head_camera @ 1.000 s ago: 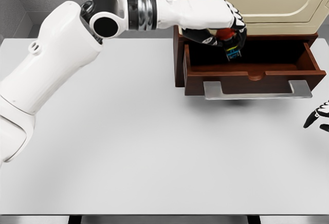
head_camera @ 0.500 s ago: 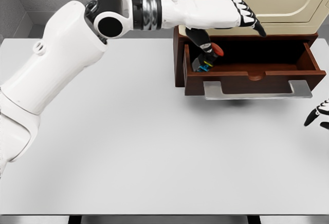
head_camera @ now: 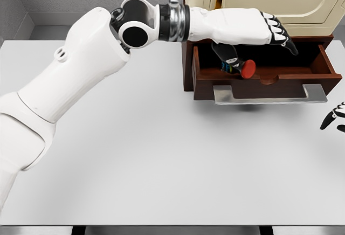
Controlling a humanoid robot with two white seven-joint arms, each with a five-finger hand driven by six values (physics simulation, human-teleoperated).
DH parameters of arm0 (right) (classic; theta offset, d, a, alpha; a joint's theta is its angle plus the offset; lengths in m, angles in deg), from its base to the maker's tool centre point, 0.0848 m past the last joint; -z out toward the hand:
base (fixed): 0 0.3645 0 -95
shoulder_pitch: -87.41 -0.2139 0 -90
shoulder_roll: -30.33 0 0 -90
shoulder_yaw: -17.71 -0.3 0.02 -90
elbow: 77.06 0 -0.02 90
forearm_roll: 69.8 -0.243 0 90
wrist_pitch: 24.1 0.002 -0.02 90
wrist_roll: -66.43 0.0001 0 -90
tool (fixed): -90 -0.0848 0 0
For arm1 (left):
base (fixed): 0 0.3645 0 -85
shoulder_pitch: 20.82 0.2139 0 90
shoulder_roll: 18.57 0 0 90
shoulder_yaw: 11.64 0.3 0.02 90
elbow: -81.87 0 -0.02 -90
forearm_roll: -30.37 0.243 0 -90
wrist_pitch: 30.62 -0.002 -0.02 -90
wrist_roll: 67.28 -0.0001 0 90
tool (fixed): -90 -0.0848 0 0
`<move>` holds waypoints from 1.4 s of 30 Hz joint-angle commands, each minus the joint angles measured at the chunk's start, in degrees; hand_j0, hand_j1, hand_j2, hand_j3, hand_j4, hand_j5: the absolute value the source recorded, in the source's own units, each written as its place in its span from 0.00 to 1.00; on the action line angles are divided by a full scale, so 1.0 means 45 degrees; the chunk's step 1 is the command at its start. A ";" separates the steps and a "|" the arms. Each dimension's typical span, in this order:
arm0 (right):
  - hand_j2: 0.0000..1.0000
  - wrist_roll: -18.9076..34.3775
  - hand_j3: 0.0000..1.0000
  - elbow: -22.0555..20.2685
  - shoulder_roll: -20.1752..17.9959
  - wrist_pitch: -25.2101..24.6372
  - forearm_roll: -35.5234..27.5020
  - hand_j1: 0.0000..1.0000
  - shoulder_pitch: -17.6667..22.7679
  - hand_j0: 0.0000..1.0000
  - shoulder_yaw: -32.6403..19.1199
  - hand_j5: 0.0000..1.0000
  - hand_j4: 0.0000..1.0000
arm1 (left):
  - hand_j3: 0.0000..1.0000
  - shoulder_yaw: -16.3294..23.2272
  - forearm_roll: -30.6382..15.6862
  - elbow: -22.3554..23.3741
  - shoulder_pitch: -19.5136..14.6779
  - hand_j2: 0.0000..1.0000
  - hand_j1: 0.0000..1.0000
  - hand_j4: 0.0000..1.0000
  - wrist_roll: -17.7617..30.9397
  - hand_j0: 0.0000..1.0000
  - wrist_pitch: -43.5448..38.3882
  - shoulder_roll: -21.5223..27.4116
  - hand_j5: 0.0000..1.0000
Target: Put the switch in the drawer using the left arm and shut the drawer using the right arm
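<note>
Worktop (head_camera: 161, 159): pale grey, flat, filling most of the head view.

Left arm (head_camera: 70, 89): white, jointed, entering at 8 o'clock and reaching toward 1 o'clock, forearm level above the drawer.

Cabinet (head_camera: 280, 3): cream-coloured, at 1 o'clock on the worktop's far edge, standing on the dark brown casing that houses the drawer.

Drawer (head_camera: 323, 65): dark brown wood, pulled open toward the viewer, with a flat metal handle (head_camera: 269, 96) across its front.

Left hand (head_camera: 253, 27): white with black finger segments, fingers extended flat and pointing toward 3 o'clock, holding nothing; it hovers over the open drawer.

Switch (head_camera: 237, 65): black body with coloured markings and a red round cap, lying tilted inside the drawer toward its left half, just below the left hand, cap end pointing toward the drawer front.

Right hand (head_camera: 335, 119): only dark fingertips visible at 3 o'clock, at the frame's edge above the worktop; cannot tell whether open or closed.
</note>
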 commanded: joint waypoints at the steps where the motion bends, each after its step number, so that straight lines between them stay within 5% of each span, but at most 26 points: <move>1: 0.52 -0.0004 0.52 -0.0004 -0.0018 -0.0037 -0.0087 0.52 0.0000 0.52 0.0002 0.52 0.52 | 0.90 -0.0026 -0.0066 0.0095 0.0000 0.90 0.90 0.90 -0.0005 0.90 -0.0034 0.0066 0.90; 10: 0.53 -0.0004 0.53 -0.0004 -0.0174 -0.0037 -0.0087 0.53 -0.0098 0.53 0.0021 0.53 0.53 | 0.89 -0.0045 0.0656 0.0583 -0.0391 0.89 0.89 0.89 -0.0083 0.89 -0.0312 -0.0500 0.89; 16: 0.53 -0.0004 0.53 -0.0004 -0.0174 -0.0037 -0.0087 0.53 -0.0098 0.53 0.0217 0.53 0.53 | 0.89 -0.0026 0.0442 0.0018 -0.0391 0.89 0.89 0.89 -0.0083 0.89 -0.0034 -0.0092 0.89; 22: 0.53 -0.0004 0.53 -0.0004 -0.0154 -0.0037 -0.0087 0.53 -0.0098 0.53 0.0217 0.53 0.53 | 0.89 -0.0045 -0.5180 -0.5645 -0.0410 0.89 0.89 0.89 -0.0083 0.89 -0.0034 0.4146 0.89; 23: 0.53 -0.0004 0.53 -0.0004 -0.0174 -0.0037 -0.0087 0.53 -0.0098 0.53 0.0217 0.53 0.53 | 0.89 0.0111 -0.7445 -0.6992 -0.0429 0.89 0.89 0.89 0.0034 0.89 -0.0034 0.5824 0.89; 25: 0.53 -0.0004 0.53 -0.0004 -0.0154 -0.0037 -0.0087 0.53 -0.0078 0.53 0.0217 0.53 0.53 | 0.88 0.1008 -0.9244 -0.7561 -0.0878 0.88 0.88 0.88 0.0268 0.88 -0.0034 0.6687 0.88; 26: 0.53 -0.0004 0.53 -0.0004 -0.0155 -0.0037 -0.0087 0.53 -0.0078 0.53 0.0217 0.53 0.53 | 0.88 0.2120 -1.0297 -0.7522 -0.1483 0.88 0.88 0.88 0.0620 0.88 -0.0795 0.6629 0.88; 27: 0.53 -0.0004 0.53 -0.0004 -0.0154 -0.0037 -0.0087 0.53 -0.0078 0.53 0.0217 0.53 0.53 | 0.89 0.3215 -1.1860 -0.7522 -0.2167 0.89 0.89 0.89 0.0679 0.89 -0.3782 0.6395 0.89; 28: 0.53 -0.0004 0.53 -0.0004 -0.0155 -0.0037 -0.0087 0.53 -0.0078 0.53 0.0217 0.53 0.53 | 0.90 0.3373 -1.2994 -0.7502 -0.2246 0.90 0.90 0.90 0.0679 0.90 -0.5912 0.6160 0.90; 30: 0.53 -0.0004 0.53 -0.0004 -0.0155 -0.0037 -0.0087 0.53 -0.0078 0.53 0.0217 0.53 0.53 | 0.93 0.3373 -1.3504 -0.7405 -0.2383 0.93 0.93 0.93 0.0698 0.93 -0.8865 0.5614 0.93; 33: 0.53 -0.0004 0.53 -0.0004 -0.0154 -0.0037 -0.0087 0.53 -0.0078 0.53 0.0275 0.53 0.53 | 0.93 0.3373 -1.5183 -0.7424 -0.2441 0.93 0.93 0.93 0.0835 0.93 -1.0350 0.5691 0.93; 39: 0.53 -0.0004 0.53 -0.0004 -0.0154 -0.0037 -0.0087 0.53 -0.0078 0.53 0.0275 0.53 0.53 | 0.99 0.2807 -1.6726 -0.7444 -0.2598 0.99 0.99 0.99 0.0308 0.99 -1.2265 0.5886 0.99; 42: 0.53 -0.0004 0.53 -0.0004 -0.0154 -0.0037 -0.0087 0.53 -0.0059 0.53 0.0295 0.53 0.53 | 0.99 0.2826 -1.6629 -0.7307 -0.2539 0.99 0.99 0.99 -0.1606 0.99 -1.3124 0.5808 0.99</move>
